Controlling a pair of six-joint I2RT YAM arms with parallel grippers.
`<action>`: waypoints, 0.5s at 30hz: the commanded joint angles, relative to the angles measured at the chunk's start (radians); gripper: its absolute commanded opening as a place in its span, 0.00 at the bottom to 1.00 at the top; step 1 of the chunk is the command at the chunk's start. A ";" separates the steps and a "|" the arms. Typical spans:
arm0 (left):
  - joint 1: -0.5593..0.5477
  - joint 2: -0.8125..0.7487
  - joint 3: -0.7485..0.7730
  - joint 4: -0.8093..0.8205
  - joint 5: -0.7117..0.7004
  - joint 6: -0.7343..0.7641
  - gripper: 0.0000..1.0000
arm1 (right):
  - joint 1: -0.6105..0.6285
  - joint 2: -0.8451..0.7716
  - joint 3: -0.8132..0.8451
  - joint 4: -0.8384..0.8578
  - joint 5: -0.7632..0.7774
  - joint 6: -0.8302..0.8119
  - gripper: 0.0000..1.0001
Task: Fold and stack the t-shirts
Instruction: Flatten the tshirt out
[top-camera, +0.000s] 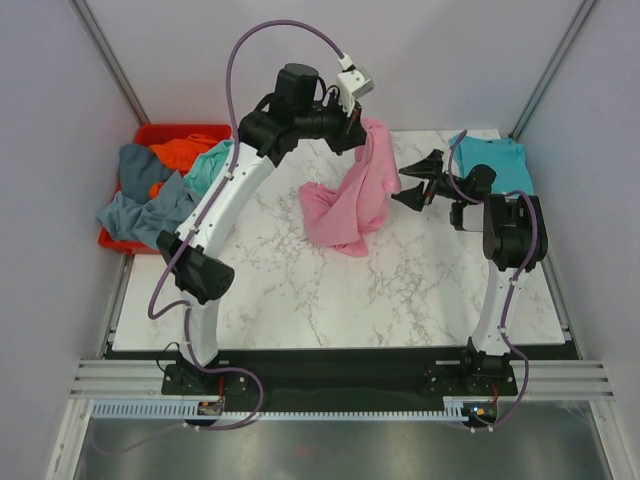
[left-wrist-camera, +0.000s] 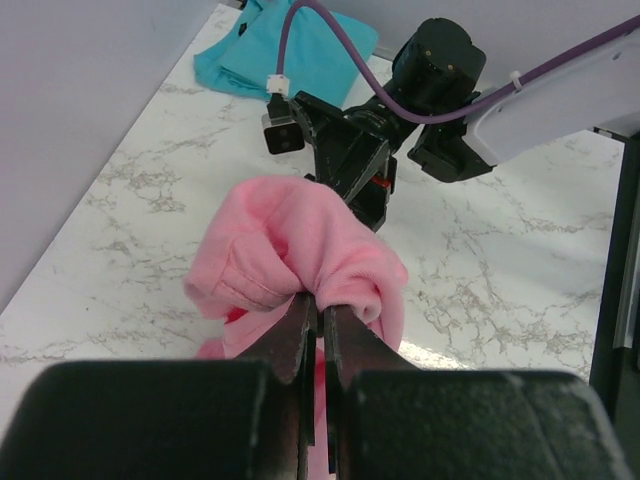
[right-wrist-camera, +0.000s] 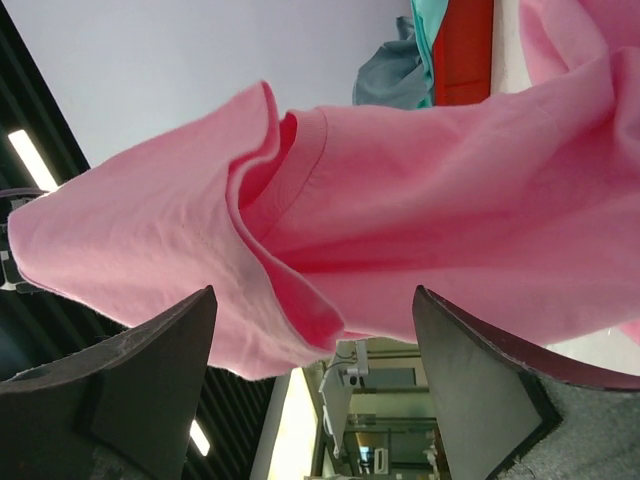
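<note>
My left gripper (top-camera: 362, 128) is shut on a bunched fold of the pink t-shirt (top-camera: 355, 200) and holds it up over the back middle of the table; the shirt's lower part rests crumpled on the marble. The left wrist view shows the pink cloth (left-wrist-camera: 300, 250) pinched between the closed fingertips (left-wrist-camera: 320, 305). My right gripper (top-camera: 408, 183) stands open just right of the hanging shirt and points at it. In the right wrist view the pink shirt (right-wrist-camera: 400, 200) fills the space in front of the wide jaws (right-wrist-camera: 312, 295). A folded teal t-shirt (top-camera: 495, 160) lies at the back right.
A red bin (top-camera: 175, 130) at the table's left edge holds grey-blue (top-camera: 140, 205), orange (top-camera: 185, 152) and mint (top-camera: 212, 162) shirts, partly spilling over its side. Grey walls close in the back and sides. The white marble tabletop (top-camera: 330, 300) lies in front of the shirt.
</note>
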 joint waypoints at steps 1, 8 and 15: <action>-0.015 -0.004 0.016 0.044 0.006 -0.014 0.02 | 0.018 0.001 0.052 0.385 0.018 0.157 0.87; -0.021 0.013 0.007 0.039 0.004 -0.016 0.02 | 0.026 -0.001 0.069 0.385 0.036 0.150 0.72; -0.019 0.022 -0.005 0.035 -0.006 -0.006 0.02 | 0.012 -0.039 0.068 0.387 0.030 0.138 0.20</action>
